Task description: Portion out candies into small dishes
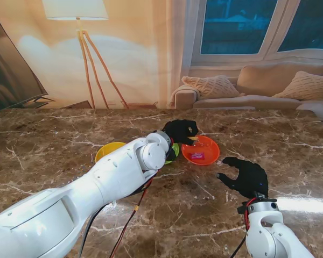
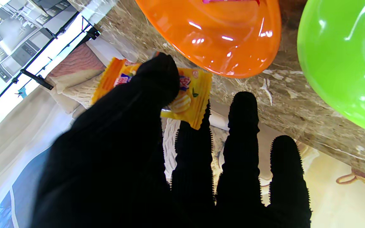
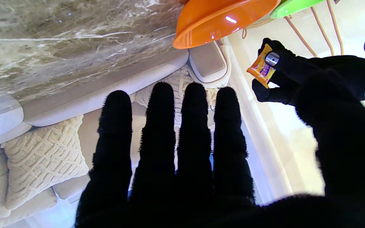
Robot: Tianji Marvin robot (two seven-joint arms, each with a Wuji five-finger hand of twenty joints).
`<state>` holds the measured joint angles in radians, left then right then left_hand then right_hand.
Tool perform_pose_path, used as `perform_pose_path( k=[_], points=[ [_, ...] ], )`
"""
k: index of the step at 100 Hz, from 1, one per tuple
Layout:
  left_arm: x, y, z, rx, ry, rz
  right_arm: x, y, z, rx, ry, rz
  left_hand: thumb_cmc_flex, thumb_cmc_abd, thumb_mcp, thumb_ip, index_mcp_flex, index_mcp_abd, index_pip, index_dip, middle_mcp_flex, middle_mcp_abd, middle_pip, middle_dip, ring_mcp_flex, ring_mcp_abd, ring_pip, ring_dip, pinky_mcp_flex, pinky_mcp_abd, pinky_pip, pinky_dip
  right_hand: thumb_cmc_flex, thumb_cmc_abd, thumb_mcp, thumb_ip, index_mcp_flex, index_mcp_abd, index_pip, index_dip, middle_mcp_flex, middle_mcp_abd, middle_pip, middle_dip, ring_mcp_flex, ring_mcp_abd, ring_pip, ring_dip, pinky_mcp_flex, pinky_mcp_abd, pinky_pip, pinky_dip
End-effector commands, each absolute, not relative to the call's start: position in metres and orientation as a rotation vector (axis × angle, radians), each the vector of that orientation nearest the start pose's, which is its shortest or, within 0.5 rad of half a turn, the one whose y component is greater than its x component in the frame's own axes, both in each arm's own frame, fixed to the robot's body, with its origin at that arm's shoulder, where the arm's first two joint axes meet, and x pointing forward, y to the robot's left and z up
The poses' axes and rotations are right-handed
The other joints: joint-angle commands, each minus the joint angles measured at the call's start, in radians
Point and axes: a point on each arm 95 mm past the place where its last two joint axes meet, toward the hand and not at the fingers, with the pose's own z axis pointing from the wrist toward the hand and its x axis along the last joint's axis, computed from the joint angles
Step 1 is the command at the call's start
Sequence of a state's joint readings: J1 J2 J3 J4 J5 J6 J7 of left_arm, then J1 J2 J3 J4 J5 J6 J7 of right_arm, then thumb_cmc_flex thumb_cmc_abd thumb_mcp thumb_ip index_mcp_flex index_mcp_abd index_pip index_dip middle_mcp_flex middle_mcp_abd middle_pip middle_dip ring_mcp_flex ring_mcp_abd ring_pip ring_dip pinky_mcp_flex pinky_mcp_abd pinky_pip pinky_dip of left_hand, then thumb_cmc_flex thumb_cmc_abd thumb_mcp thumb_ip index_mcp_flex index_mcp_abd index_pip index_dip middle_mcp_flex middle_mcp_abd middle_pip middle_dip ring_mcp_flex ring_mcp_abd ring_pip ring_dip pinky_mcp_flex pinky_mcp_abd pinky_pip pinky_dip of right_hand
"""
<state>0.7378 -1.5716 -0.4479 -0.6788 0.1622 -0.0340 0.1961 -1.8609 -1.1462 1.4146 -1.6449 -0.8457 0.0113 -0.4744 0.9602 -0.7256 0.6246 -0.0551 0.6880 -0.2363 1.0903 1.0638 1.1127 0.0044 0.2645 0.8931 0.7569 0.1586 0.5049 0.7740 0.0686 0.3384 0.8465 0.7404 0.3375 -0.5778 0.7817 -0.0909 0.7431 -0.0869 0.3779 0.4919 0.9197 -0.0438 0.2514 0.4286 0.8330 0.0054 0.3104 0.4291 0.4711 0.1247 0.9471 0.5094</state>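
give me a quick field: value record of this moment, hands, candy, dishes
left hand: shut on a yellow-wrapped candy, raised by the orange dish's far-left rim
right hand: open, fingers spread, holds nothing, nearer to me and right of the dishes
orange dish: one pink-wrapped candy inside
green dish: mostly hidden behind the left arm, contents unseen
yellow dish: leftmost, partly hidden

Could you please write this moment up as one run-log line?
left hand: shut on yellow candy | position: beside orange dish | right hand: open, holding nothing | orange dish: one pink candy
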Motion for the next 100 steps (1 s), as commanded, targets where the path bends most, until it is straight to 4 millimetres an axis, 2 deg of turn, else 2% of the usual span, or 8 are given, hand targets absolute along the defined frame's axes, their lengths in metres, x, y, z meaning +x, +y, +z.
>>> perform_pose_path(
  k=[1, 13, 23, 29, 32, 38, 78, 100],
  points=[
    [0.540, -0.241, -0.310, -1.588, 1.516, -1.876, 0.325, -0.069, -0.352, 1.340, 0.945, 1.539, -0.020, 0.052, -0.007, 0.012, -0.021, -0.002, 0.001, -0.015, 0.022, 0.012, 0.028, -0.006, -0.015, 0.003, -0.007, -0.007, -0.023, 0.008, -0.021, 0.009, -0.017, 0.008, -0.012, -0.008, 0.011, -0.014, 0.006, -0.002, 0.006, 0.003, 0.004, 0.013, 0.013, 0.014, 0.005, 0.022, -0.006, 0.004, 0.020, 0.006],
    [0.541, -0.242, -0.312, -1.582, 1.541, -1.868, 0.325, -0.070, -0.352, 1.339, 0.944, 1.537, -0.022, 0.059, -0.024, 0.009, -0.035, 0.009, -0.025, -0.044, 0.006, 0.016, 0.024, -0.007, -0.026, 0.005, -0.011, -0.009, -0.027, 0.008, -0.025, 0.012, -0.017, 0.008, -0.012, -0.008, 0.010, -0.013, 0.006, -0.002, 0.006, 0.005, 0.004, 0.013, 0.013, 0.013, 0.005, 0.022, -0.006, 0.004, 0.020, 0.006],
    [0.542, -0.242, -0.313, -1.584, 1.552, -1.870, 0.324, -0.071, -0.352, 1.338, 0.942, 1.536, -0.028, 0.083, -0.043, 0.011, -0.058, 0.041, -0.105, -0.145, -0.044, 0.026, 0.002, -0.025, -0.058, 0.006, -0.033, -0.020, -0.033, 0.003, -0.036, 0.016, -0.016, 0.007, -0.012, -0.008, 0.010, -0.013, 0.006, -0.002, 0.006, 0.002, 0.004, 0.013, 0.011, 0.013, 0.004, 0.022, -0.006, 0.004, 0.019, 0.006],
    [0.542, -0.241, -0.314, -1.584, 1.557, -1.870, 0.324, -0.071, -0.352, 1.339, 0.942, 1.536, -0.053, 0.088, -0.043, 0.004, -0.095, 0.075, -0.164, -0.223, -0.179, 0.038, 0.118, -0.154, -0.104, 0.007, -0.065, -0.039, -0.043, -0.006, -0.056, 0.027, -0.014, 0.005, -0.011, -0.008, 0.010, -0.013, 0.006, -0.002, 0.006, 0.004, 0.004, 0.013, 0.012, 0.013, 0.004, 0.022, -0.006, 0.003, 0.019, 0.006],
    [0.542, -0.240, -0.314, -1.585, 1.559, -1.871, 0.324, -0.071, -0.352, 1.338, 0.942, 1.536, -0.081, 0.086, -0.027, -0.005, -0.107, 0.106, -0.234, -0.271, -0.254, 0.048, 0.166, -0.312, -0.129, 0.007, -0.085, -0.053, -0.051, -0.008, -0.067, 0.031, -0.015, 0.005, -0.011, -0.008, 0.010, -0.014, 0.006, -0.002, 0.006, 0.004, 0.004, 0.013, 0.012, 0.014, 0.004, 0.022, -0.006, 0.003, 0.019, 0.006],
    [0.542, -0.239, -0.313, -1.579, 1.574, -1.870, 0.324, -0.071, -0.352, 1.338, 0.942, 1.536, -0.160, 0.103, 0.023, 0.012, -0.104, 0.168, -0.410, -0.407, -0.337, 0.059, 0.133, -0.417, -0.176, 0.010, -0.129, -0.083, -0.072, -0.013, -0.093, 0.027, -0.014, 0.003, -0.011, -0.008, 0.009, -0.013, 0.006, -0.002, 0.006, 0.005, 0.004, 0.013, 0.012, 0.012, 0.004, 0.022, -0.006, 0.003, 0.019, 0.006],
    [0.534, -0.229, -0.303, -1.547, 1.529, -1.937, 0.324, -0.069, -0.353, 1.338, 0.948, 1.538, -0.202, 0.125, -0.035, 0.006, -0.100, 0.180, -0.513, -0.509, -0.439, 0.057, 0.070, -0.492, -0.208, -0.005, -0.200, -0.141, -0.084, -0.044, -0.145, 0.024, -0.013, 0.004, -0.015, -0.009, 0.010, -0.012, 0.006, -0.002, 0.006, 0.005, 0.004, 0.013, 0.012, 0.013, 0.004, 0.022, -0.005, 0.004, 0.019, 0.006],
    [0.518, -0.209, -0.287, -1.502, 1.450, -1.981, 0.325, -0.068, -0.352, 1.336, 0.954, 1.540, -0.222, 0.149, -0.079, 0.012, -0.092, 0.197, -0.577, -0.570, -0.474, 0.063, 0.050, -0.514, -0.222, -0.017, -0.249, -0.206, -0.084, -0.051, -0.180, 0.013, -0.014, 0.007, -0.019, -0.008, 0.009, -0.012, 0.006, -0.002, 0.006, 0.004, 0.004, 0.013, 0.013, 0.015, 0.005, 0.022, -0.006, 0.003, 0.019, 0.006]
  ],
)
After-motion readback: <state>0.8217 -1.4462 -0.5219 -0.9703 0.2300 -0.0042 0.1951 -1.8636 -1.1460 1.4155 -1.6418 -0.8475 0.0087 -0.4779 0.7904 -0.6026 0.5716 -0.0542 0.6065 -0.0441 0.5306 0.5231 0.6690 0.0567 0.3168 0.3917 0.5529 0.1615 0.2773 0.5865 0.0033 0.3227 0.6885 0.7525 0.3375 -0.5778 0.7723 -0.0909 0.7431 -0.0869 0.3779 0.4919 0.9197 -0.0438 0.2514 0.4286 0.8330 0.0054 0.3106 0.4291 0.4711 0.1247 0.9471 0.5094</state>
